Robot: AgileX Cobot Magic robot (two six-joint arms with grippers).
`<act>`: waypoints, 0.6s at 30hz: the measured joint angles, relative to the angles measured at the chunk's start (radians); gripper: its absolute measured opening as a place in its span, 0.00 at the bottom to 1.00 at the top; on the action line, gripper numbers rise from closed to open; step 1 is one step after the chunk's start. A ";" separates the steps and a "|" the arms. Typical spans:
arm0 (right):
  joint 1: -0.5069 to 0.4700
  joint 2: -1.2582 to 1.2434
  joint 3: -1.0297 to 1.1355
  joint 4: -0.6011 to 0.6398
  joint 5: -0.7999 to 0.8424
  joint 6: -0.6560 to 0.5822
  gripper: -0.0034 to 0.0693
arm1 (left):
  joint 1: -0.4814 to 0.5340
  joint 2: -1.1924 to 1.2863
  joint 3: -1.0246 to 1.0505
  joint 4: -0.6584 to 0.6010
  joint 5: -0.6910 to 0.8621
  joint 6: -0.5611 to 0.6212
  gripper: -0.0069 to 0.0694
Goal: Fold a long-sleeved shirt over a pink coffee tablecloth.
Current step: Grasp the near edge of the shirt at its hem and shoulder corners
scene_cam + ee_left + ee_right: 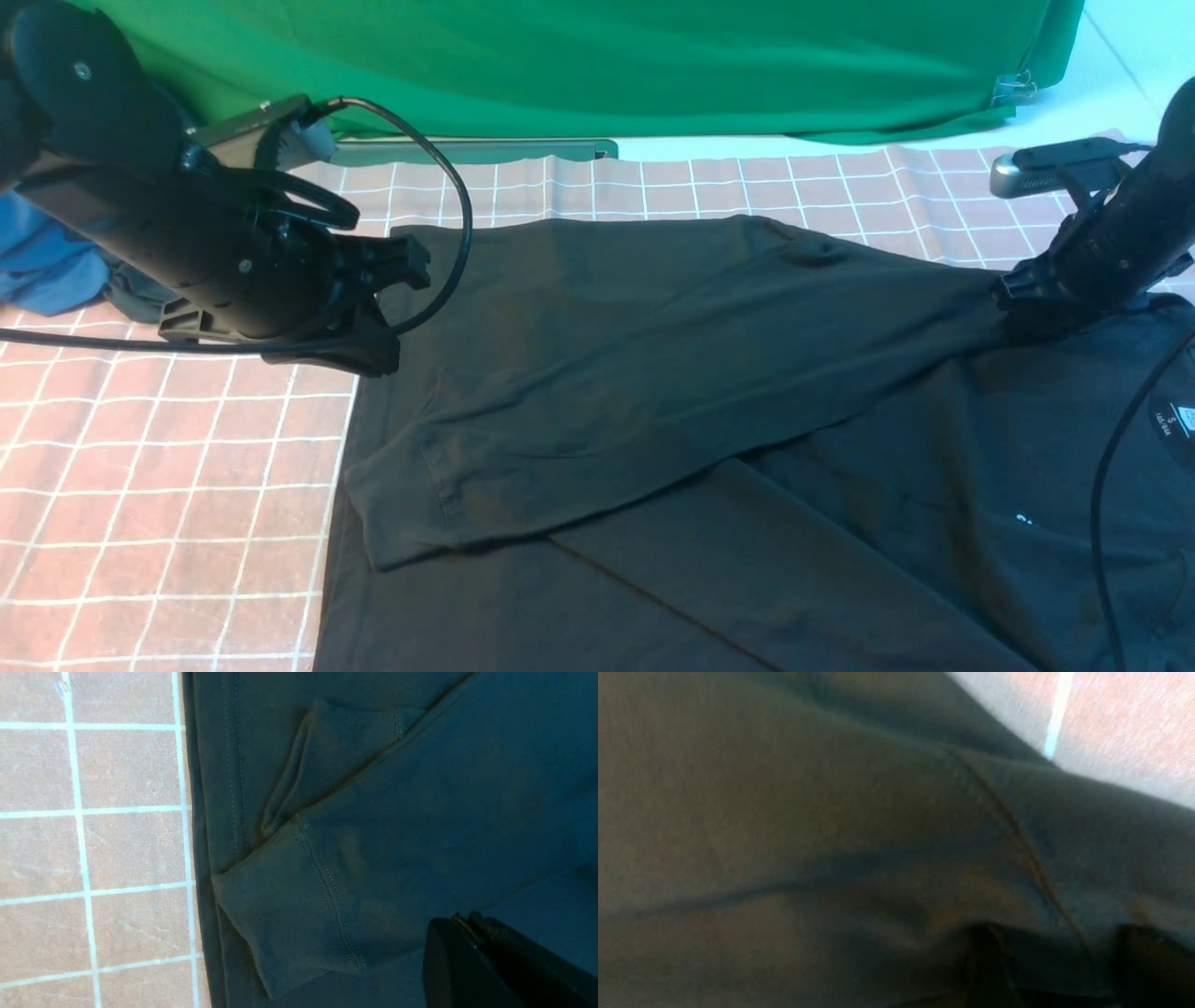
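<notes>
The black long-sleeved shirt [653, 392] lies spread on the pink coffee tablecloth [168, 467], its white neck label [1184, 420] at the right edge. One sleeve is folded across the body, and its cuff [401, 523] [280, 919] ends near the hem. A second cuff [341, 751] peeks out beneath it. My left gripper [381, 359] [462, 919] hovers shut and empty over the shirt's left part, apart from the cuffs. My right gripper [1018, 303] [1064, 970] rests on the shoulder seam, its fingers [985, 966] apart with a ridge of shirt cloth between them.
A plain green cloth [607, 56] hangs along the back, held by a clip [1013, 89]. A blue garment [47, 261] and a smaller dark grey one [135, 294] lie at the far left behind my left arm. Cables [457, 215] loop off both arms.
</notes>
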 joint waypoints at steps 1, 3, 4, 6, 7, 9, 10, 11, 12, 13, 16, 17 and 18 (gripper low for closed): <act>0.000 0.001 -0.001 -0.001 -0.006 0.000 0.51 | 0.000 0.000 0.000 0.000 0.000 0.000 0.11; 0.000 0.001 -0.001 -0.004 -0.023 0.000 0.39 | 0.000 0.000 0.000 0.000 0.000 0.000 0.11; 0.000 0.001 -0.001 -0.005 -0.032 0.000 0.30 | 0.000 0.000 0.000 0.000 -0.001 0.000 0.11; 0.000 0.002 -0.001 -0.006 -0.043 0.000 0.17 | 0.000 0.000 0.000 0.000 -0.001 0.000 0.11; 0.000 0.002 -0.001 -0.008 -0.045 0.000 0.15 | 0.000 0.000 0.000 0.000 -0.001 0.000 0.11; 0.000 0.000 -0.001 -0.009 -0.048 0.000 0.14 | 0.000 0.000 0.000 0.000 -0.003 0.000 0.11; 0.000 -0.003 -0.001 -0.011 -0.049 0.000 0.14 | 0.000 0.000 0.000 0.000 -0.004 0.000 0.11; 0.000 -0.008 -0.001 -0.013 -0.049 0.000 0.14 | 0.000 0.000 0.000 0.000 -0.004 0.000 0.11; 0.000 -0.015 -0.001 -0.021 -0.049 0.000 0.14 | 0.000 0.000 0.000 0.000 -0.004 0.000 0.11; 0.000 -0.028 -0.001 -0.033 -0.059 0.000 0.14 | 0.000 0.000 0.000 0.001 -0.004 0.000 0.11; -0.002 -0.049 -0.001 -0.056 -0.093 0.008 0.14 | 0.000 0.000 0.000 0.001 -0.004 0.000 0.11; -0.003 -0.050 -0.001 -0.058 -0.094 0.008 0.14 | 0.000 0.000 0.000 0.001 -0.004 0.000 0.11; -0.010 -0.055 -0.001 -0.061 -0.111 0.021 0.14 | 0.000 0.000 0.000 0.002 -0.004 0.000 0.11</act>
